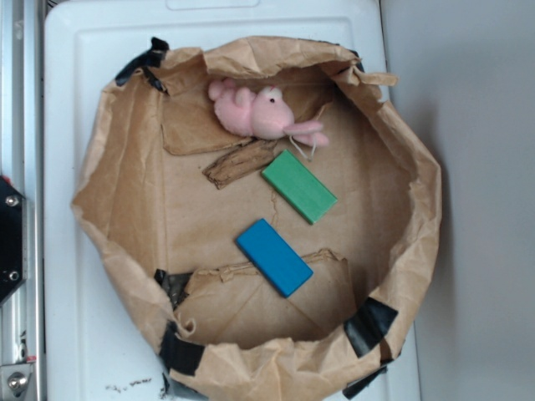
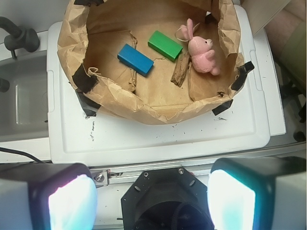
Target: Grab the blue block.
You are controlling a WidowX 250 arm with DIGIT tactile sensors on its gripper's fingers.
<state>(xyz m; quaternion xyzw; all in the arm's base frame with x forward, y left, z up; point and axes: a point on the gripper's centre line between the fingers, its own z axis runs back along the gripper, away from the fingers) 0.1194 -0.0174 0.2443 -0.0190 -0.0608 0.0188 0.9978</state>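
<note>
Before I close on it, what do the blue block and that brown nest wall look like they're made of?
Blue block: looks like painted wood or hard plastic, with crisp edges and smooth matte faces; can't tell which. Nest wall: crumpled brown kraft paper, creased and torn, patched with black tape. The gripper is open, well short.

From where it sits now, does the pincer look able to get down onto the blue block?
Probably yes. The blue block lies flat and uncovered, apart from the green slab. The open pincer is well back, so it must clear the paper wall first.
</note>
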